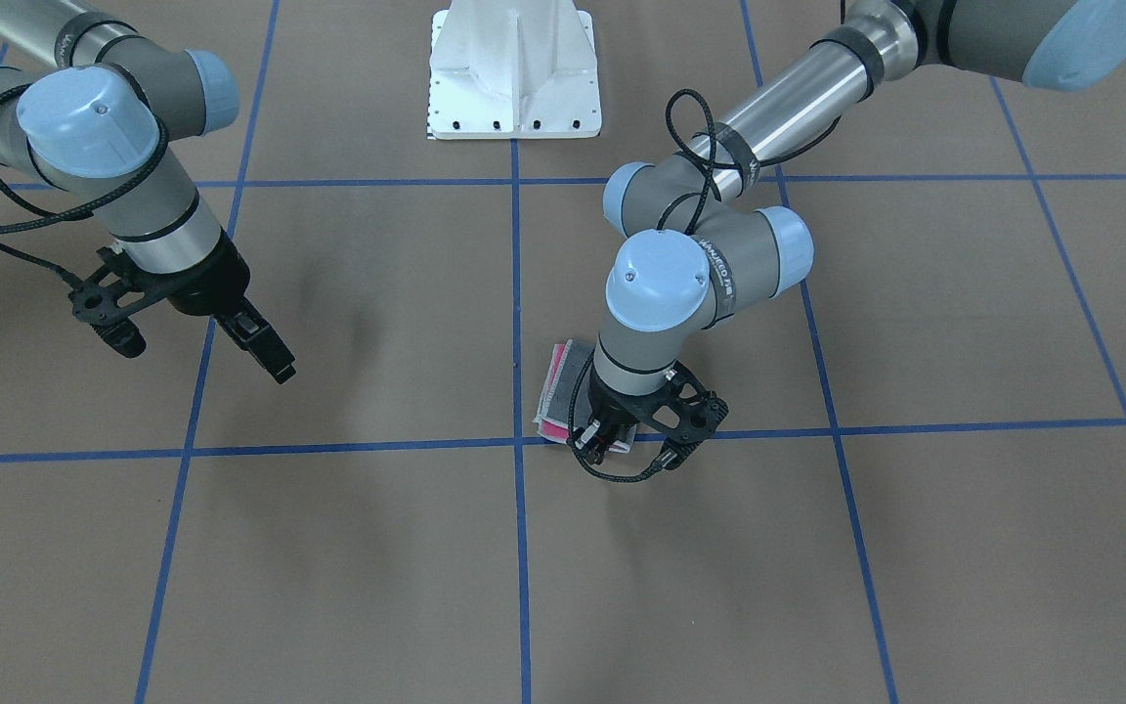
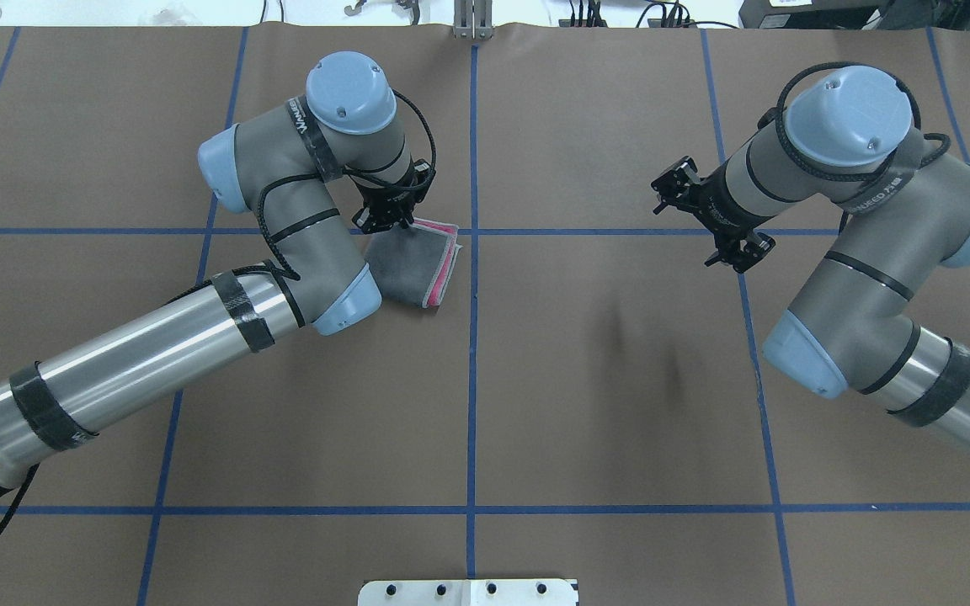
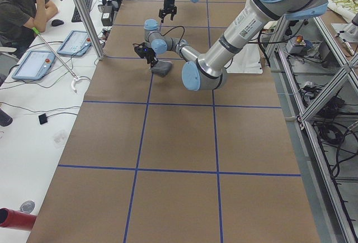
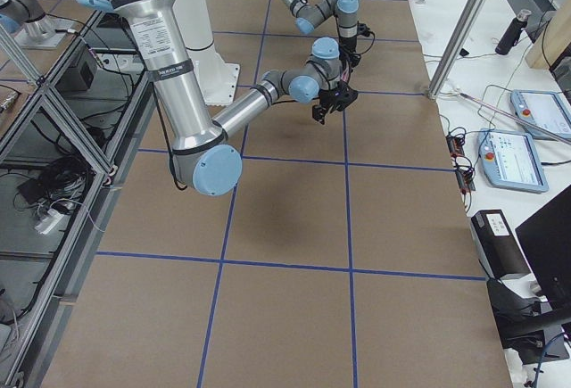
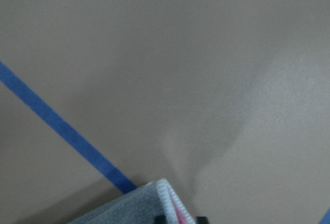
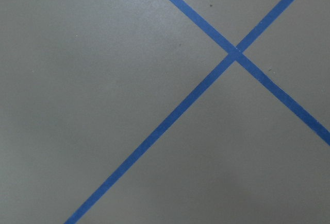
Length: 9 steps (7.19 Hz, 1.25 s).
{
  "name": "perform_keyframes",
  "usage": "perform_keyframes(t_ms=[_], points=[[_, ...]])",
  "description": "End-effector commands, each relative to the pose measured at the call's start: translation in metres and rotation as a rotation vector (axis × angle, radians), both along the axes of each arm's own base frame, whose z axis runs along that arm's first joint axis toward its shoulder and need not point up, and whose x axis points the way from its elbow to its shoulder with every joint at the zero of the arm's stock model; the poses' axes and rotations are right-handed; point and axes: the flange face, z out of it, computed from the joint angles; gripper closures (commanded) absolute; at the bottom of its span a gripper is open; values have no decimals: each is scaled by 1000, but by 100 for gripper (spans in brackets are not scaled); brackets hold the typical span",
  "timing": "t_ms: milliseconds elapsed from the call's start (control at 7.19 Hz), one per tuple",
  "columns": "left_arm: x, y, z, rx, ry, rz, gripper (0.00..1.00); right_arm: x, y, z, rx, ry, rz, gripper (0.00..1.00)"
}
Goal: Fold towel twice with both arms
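Towel (image 2: 405,269): lies on the brown paper-covered table (image 2: 603,404) as a small folded packet. The dark grey face is uppermost, and pink and the pale stitched border show along the layered open edges. It sits on the robot's left of the centre line of blue tape (image 2: 471,379). Its far corner reaches the cross line that runs the width of the table. The left arm's wrist overhangs much of the cloth in the front-facing view.

Left arm (image 2: 199,337): reaches forward across the table with its wrist turned down over the towel. The left gripper (image 2: 392,217) is at the towel's far corner, on the operators' side. In the left wrist view two black fingertips (image 5: 161,218) sit close on either side of the pink and grey edge, and the gripper is opening at that corner. The corner looks low, at or close to the table surface.

Right arm (image 2: 855,278): well apart from the towel, on the other half of the table. The right gripper (image 1: 265,352) hangs above bare paper near a tape crossing, tilted. It grips nothing, and as far as can be made out its fingers are released.

Surroundings: the white bolted pedestal (image 1: 514,78) stands at the robot's edge of the table. A seated person (image 3: 17,8) is at a side bench.
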Motion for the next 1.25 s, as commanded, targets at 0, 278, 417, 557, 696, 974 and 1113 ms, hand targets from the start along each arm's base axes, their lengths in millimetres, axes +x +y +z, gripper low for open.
perform_keyframes(t_ms=[0, 278, 417, 557, 696, 974, 1113], points=[[-9, -11, -6, 31, 37, -23, 0, -1, 1, 1, 0, 2, -1, 0], [-23, -22, -8, 36, 52, -46, 0, 0, 1, -2, 5, -1, -2, 0], [-33, -27, -12, 55, 57, -37, 0, 6, -3, -4, 14, -5, 1, 0], [-46, -28, -22, 75, 81, 15, 0, 17, -12, -1, 32, 4, -7, 0], [-80, -33, -7, 99, 87, 63, 0, 30, -20, 2, 88, 23, -42, 0], [-160, -2, 66, 280, 23, 199, 0, 78, -45, 16, 149, 87, -160, 0], [-192, 26, 93, 368, -46, 310, 0, 110, -59, 23, 192, 94, -231, 0]])
